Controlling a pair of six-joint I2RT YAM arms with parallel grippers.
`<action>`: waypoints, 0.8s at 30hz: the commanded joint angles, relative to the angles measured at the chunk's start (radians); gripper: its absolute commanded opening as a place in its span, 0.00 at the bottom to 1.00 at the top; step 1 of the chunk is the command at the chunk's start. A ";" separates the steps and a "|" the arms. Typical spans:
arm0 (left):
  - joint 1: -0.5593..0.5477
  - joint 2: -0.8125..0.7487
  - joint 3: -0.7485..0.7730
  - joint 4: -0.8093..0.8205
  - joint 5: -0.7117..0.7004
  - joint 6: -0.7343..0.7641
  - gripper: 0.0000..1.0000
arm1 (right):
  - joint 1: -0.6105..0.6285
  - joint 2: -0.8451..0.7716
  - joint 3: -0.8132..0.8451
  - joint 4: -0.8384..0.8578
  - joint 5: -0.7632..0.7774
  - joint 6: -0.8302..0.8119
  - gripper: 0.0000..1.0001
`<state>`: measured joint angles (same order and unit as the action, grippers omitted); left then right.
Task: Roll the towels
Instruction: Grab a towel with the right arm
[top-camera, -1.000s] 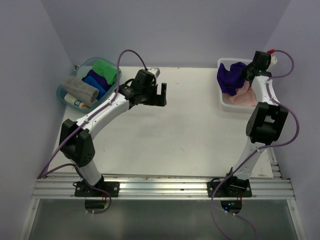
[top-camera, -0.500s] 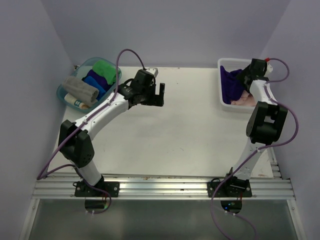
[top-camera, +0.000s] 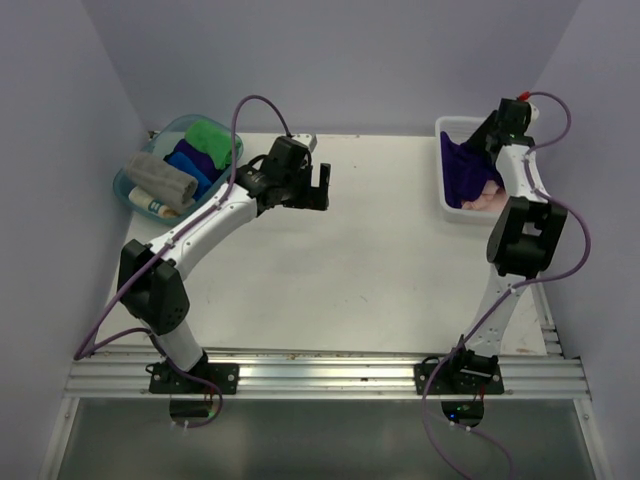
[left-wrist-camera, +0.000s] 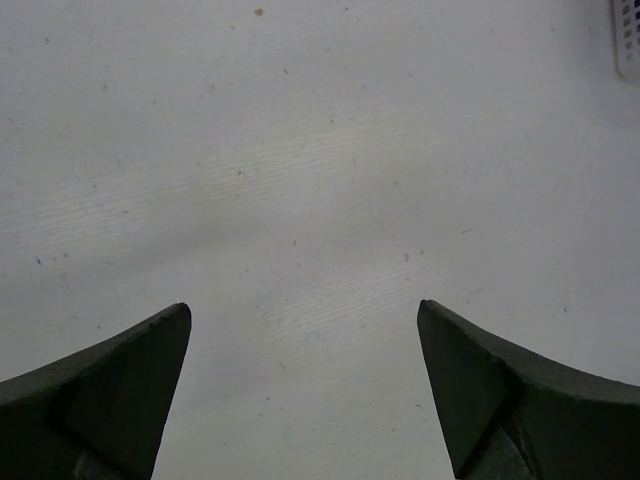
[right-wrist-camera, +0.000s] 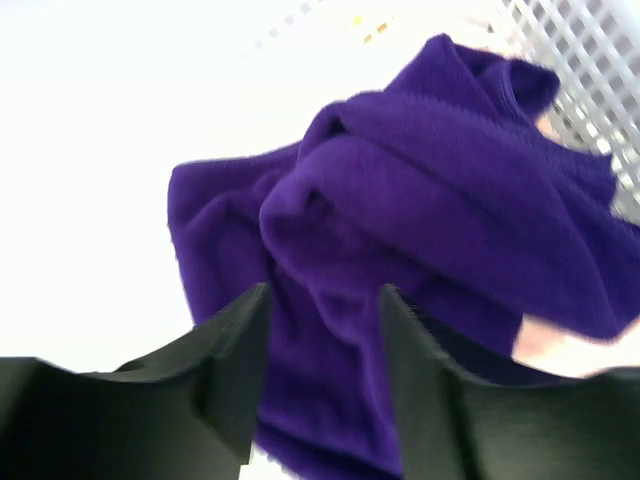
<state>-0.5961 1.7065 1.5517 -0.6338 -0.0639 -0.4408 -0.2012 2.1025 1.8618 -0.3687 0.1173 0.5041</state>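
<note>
Overhead, the right pincer (right-wrist-camera: 322, 296) hung with fingers apart above the purple towel (right-wrist-camera: 420, 200), bunched beside the pink towel (top-camera: 487, 197) in a white basket (top-camera: 448, 124) at the bench's (top-camera: 380, 260) far right corner. The left pincer (left-wrist-camera: 302, 312) gaped over the bench; the grey towel (top-camera: 160, 178) lay rolled in a bin (top-camera: 165, 127) at the far left corner.

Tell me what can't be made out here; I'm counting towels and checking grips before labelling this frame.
- Pink towel: top view, mostly buried under the purple towel in the white basket; only a blurred sliver in the right wrist view.
- Right gripper: top view, hidden behind its own wrist.
- Blue tub: top view, lower items covered by the grey towel.
</note>
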 joint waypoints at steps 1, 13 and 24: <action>-0.001 0.002 0.041 0.002 -0.002 0.020 0.99 | -0.003 0.099 0.118 -0.094 0.019 -0.038 0.48; -0.001 0.001 0.038 0.002 -0.004 0.020 0.99 | -0.001 0.051 0.102 -0.078 0.012 -0.022 0.00; -0.001 -0.019 0.019 0.003 -0.011 0.024 0.99 | -0.001 -0.353 -0.009 0.028 -0.073 0.002 0.00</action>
<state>-0.5961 1.7065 1.5520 -0.6380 -0.0643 -0.4408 -0.2031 1.9518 1.8420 -0.4423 0.0902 0.4934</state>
